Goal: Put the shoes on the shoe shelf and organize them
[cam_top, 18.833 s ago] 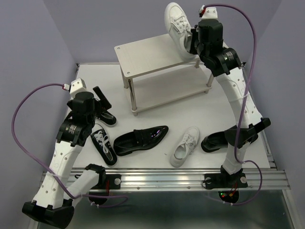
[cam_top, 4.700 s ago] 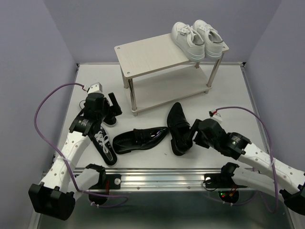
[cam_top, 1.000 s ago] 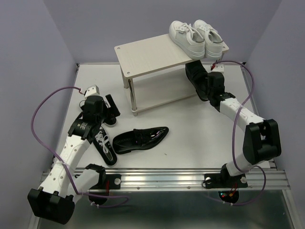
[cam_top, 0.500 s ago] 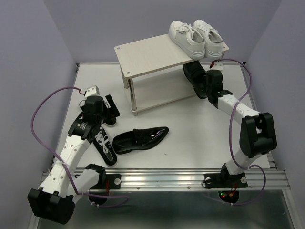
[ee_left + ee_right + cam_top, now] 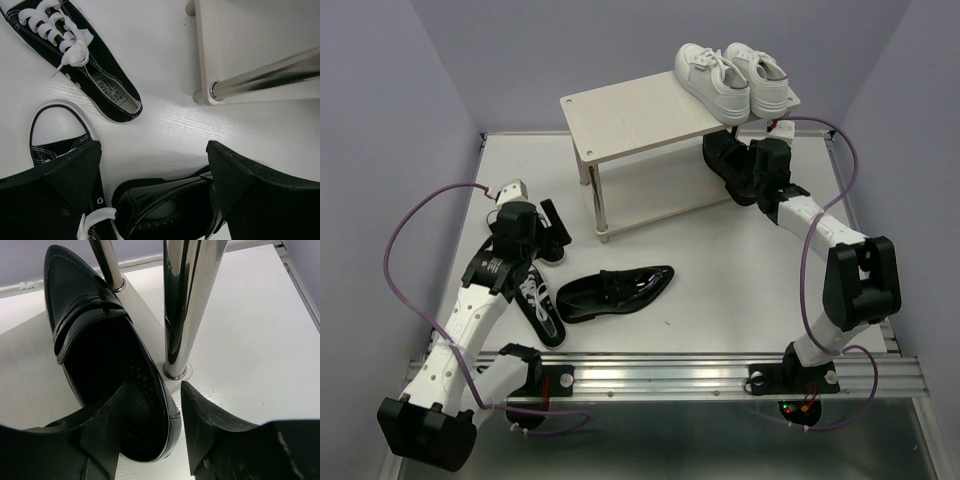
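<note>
**A:** Two arms are in view. How do we describe their poses?

**B:** We see the right arm stretched far forward with its elbow out to the right. The right gripper (image 5: 154, 387) sits low at the right end of the shoe shelf (image 5: 640, 120). The left arm is folded over the left side of the table (image 5: 740, 270). The left gripper (image 5: 152, 150) points down with its fingers (image 5: 65, 185) spread wide and nothing between them.

**A:** And the right one's hold?

**B:** Its fingers (image 5: 210, 435) straddle the side wall of a black loafer (image 5: 100, 350) near the heel, one inside the shoe and one outside. We cannot tell whether they press on it.

**A:** How does that shoe look?

**B:** It is glossy, with a pointed toe and a strap across the top. It lies on the lower board just beside a silver leg (image 5: 185, 305), toe pointing away from the wrist camera.

**A:** Where are the other shoes?

**B:** The white sneakers (image 5: 730, 80) stand side by side on the right end of the top board. The second loafer (image 5: 615, 292) lies on the table in front of the shelf. The two canvas sneakers (image 5: 85, 65), black with white laces, lie on the table under the left gripper.
</note>
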